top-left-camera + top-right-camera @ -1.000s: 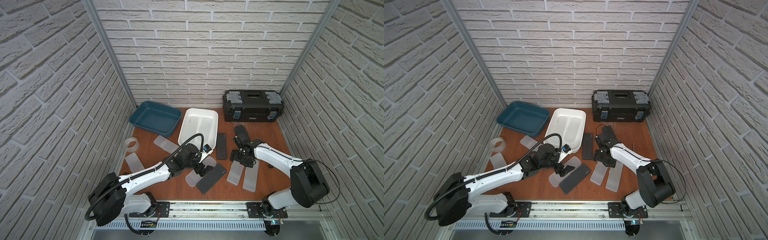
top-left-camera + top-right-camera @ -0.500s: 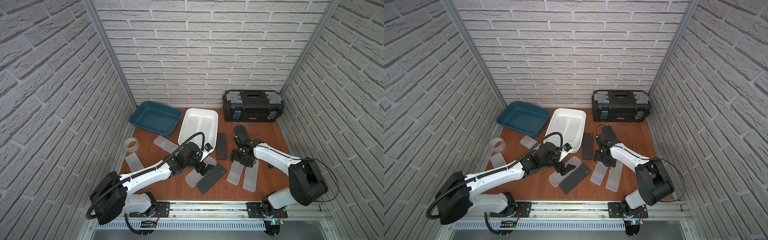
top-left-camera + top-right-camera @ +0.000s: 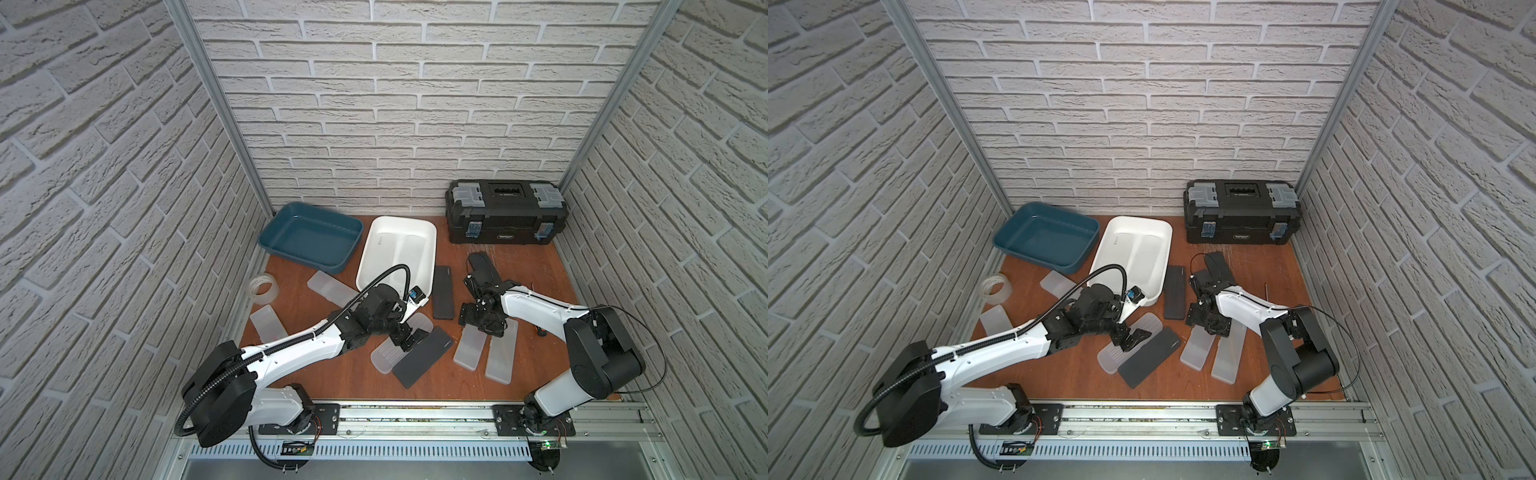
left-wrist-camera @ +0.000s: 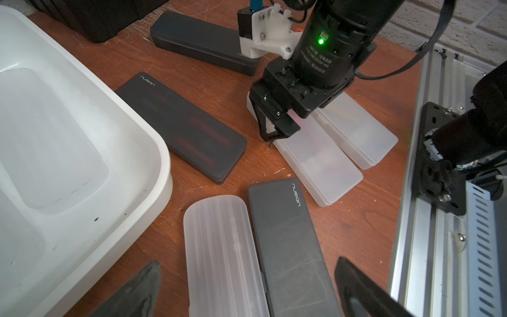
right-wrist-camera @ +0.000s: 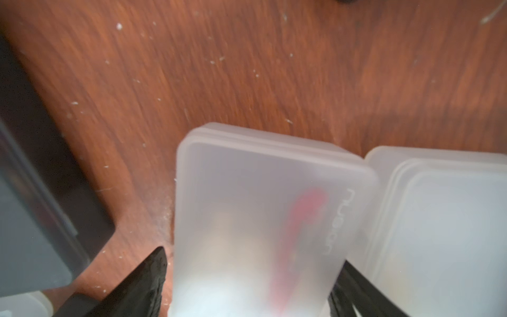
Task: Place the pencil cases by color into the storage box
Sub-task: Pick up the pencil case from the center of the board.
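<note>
Heads up on the grip: your right gripper (image 5: pixel 253 260) is straddling the short end of a frosted case (image 5: pixel 274 205), one finger down each long side. That looks like the sensible way in, since these cases are flat and only the narrow width fits between the fingers. It hasn't actually clamped yet and is just bracketing it. The catch is the second frosted case (image 5: pixel 444 233), which lies touching it, so that finger is jammed into the seam and I'd guess the neighbour gets dragged when you lift. Your left gripper (image 3: pixel 409 338) is spread wide and holding nothing. It hangs over the ribbed frosted case (image 4: pixel 219 255) and the black case (image 4: pixel 290 247), which lie side by side and touching, so there's no gap for a finger there either. Both the white bin (image 3: pixel 407 249) and the blue bin (image 3: pixel 307 237) have nothing in them, so sorting hasn't really begun. A black case (image 3: pixel 442 297) lies just beside the white bin, between the arms, and another black case (image 4: pixel 203 41) is near the toolbox (image 3: pixel 505 212). Two more frosted cases (image 3: pixel 268 326) (image 3: pixel 328 282) and a tape roll (image 3: pixel 262 286) sit out on your left, well clear of the action.
</note>
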Controlling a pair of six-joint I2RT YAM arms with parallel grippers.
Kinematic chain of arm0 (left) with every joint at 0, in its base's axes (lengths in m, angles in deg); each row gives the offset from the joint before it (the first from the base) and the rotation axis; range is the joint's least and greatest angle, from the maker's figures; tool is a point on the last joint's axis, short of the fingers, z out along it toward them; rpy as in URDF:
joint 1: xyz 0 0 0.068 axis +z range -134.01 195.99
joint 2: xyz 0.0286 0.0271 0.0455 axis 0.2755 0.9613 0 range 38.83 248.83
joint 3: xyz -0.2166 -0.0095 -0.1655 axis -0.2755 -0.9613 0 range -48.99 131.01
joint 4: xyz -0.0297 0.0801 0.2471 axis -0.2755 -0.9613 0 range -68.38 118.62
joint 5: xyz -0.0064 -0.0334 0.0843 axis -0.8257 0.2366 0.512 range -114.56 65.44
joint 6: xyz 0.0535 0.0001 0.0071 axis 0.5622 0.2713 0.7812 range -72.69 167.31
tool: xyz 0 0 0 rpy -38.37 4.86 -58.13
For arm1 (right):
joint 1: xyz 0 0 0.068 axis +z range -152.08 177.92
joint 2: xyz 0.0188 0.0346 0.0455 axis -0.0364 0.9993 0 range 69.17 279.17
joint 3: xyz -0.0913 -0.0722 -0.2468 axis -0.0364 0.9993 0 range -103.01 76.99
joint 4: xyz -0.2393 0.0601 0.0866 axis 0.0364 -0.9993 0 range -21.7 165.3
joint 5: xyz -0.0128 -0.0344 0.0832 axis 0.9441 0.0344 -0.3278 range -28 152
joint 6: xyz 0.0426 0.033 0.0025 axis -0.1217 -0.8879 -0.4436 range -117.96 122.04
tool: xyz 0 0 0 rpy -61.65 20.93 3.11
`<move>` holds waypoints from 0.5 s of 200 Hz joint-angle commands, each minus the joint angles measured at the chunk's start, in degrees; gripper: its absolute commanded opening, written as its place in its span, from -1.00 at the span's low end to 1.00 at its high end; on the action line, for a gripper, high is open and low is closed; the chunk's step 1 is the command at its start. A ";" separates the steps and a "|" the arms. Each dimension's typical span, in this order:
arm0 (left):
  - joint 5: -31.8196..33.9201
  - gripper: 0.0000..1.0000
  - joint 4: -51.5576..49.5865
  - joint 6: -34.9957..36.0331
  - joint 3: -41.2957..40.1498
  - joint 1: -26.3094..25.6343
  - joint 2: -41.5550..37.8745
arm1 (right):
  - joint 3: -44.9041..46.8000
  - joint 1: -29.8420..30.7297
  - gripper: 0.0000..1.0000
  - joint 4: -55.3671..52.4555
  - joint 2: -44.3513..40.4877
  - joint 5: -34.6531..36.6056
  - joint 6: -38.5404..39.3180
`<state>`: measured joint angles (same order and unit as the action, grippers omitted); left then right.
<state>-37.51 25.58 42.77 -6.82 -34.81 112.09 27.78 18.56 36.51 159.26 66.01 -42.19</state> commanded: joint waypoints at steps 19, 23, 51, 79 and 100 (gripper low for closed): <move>-0.58 0.96 0.45 -0.13 1.75 -0.26 0.28 | 1.49 -0.95 0.75 1.60 -1.05 0.21 -1.21; -0.58 0.96 0.50 -0.13 1.62 -0.30 0.29 | 1.45 -1.03 0.75 1.50 -1.05 0.28 -1.22; -0.50 0.96 0.32 -0.18 1.68 -0.31 0.08 | 1.57 -1.81 0.73 1.67 -1.36 0.49 -1.73; -0.50 0.96 0.39 -0.08 1.64 -0.26 0.16 | 1.96 -2.59 0.71 2.55 -0.54 -0.45 -2.25; -0.56 0.96 0.23 0.01 1.86 -0.26 0.29 | 1.77 -2.63 0.63 3.25 0.28 -0.77 -2.44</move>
<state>-37.53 25.38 42.68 -6.82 -34.81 112.26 28.45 16.42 37.65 159.17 65.77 -43.70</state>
